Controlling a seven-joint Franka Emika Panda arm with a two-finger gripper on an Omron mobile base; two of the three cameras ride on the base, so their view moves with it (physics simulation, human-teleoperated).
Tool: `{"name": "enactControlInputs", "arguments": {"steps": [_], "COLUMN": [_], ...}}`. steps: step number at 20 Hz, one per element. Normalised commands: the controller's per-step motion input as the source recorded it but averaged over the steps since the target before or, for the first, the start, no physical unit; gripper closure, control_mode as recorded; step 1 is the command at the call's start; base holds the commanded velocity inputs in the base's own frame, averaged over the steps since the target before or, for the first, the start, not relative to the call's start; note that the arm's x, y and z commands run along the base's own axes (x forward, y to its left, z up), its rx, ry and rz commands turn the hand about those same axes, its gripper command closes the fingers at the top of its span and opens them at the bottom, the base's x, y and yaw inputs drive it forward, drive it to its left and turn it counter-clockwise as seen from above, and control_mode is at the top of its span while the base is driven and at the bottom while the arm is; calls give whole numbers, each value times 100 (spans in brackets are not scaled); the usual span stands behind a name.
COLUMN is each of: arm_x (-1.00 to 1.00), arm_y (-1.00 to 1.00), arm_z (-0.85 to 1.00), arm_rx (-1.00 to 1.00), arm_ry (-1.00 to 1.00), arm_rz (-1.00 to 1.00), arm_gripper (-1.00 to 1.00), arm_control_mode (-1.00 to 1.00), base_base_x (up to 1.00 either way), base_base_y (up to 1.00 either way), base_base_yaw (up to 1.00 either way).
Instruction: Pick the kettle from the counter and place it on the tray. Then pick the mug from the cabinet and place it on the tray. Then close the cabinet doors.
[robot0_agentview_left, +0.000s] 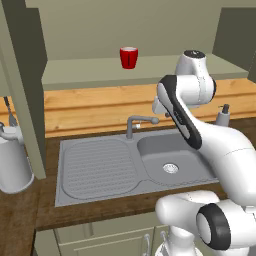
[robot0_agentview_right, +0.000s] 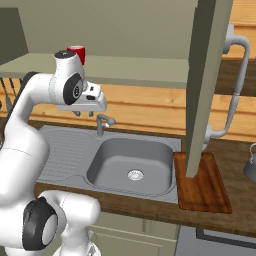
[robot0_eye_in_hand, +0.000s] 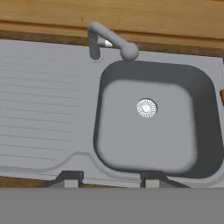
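The red mug (robot0_agentview_left: 128, 57) stands on the pale green shelf (robot0_agentview_left: 85, 70) of the open cabinet; in the right base view the mug (robot0_agentview_right: 77, 50) peeks from behind my arm. The wooden tray (robot0_agentview_right: 202, 184) lies on the counter (robot0_agentview_right: 235, 155) right of the sink. A grey kettle (robot0_agentview_right: 251, 162) is cut off at the right edge, beyond the tray. My gripper (robot0_agentview_right: 83, 114) hangs open above the sink by the tap, pointing down. In the hand view the gripper (robot0_eye_in_hand: 110, 179) holds nothing between its fingertips (robot0_eye_in_hand: 70, 178).
Both cabinet doors are swung open: the left door (robot0_agentview_left: 22, 90) and the right door (robot0_agentview_right: 205, 75), whose curved handle (robot0_agentview_right: 235, 85) overhangs the tray. The steel sink (robot0_agentview_left: 100, 167) with tap (robot0_agentview_left: 137, 122) lies below. A tall grey-white cylinder (robot0_agentview_left: 12, 160) and a soap bottle (robot0_agentview_left: 222, 116) stand nearby.
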Motion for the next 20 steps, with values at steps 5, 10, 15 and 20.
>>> {"name": "enactControlInputs", "arguments": {"steps": [5,10,15,20], "arm_x": [-20,-53,-36,0], "arm_y": [0,0,8,6], "arm_z": [1,22,31,0], "arm_rx": [0,0,0,0], "arm_ry": [-23,-66,-64,-7], "arm_rz": [0,-3,-11,-1], "arm_gripper": [-100,-100,-100,-100], "arm_control_mode": [-100,-100,-100,-100], "base_base_x": [0,0,0,0], "base_base_y": [0,0,0,0], "base_base_yaw": [0,0,0,0]}}
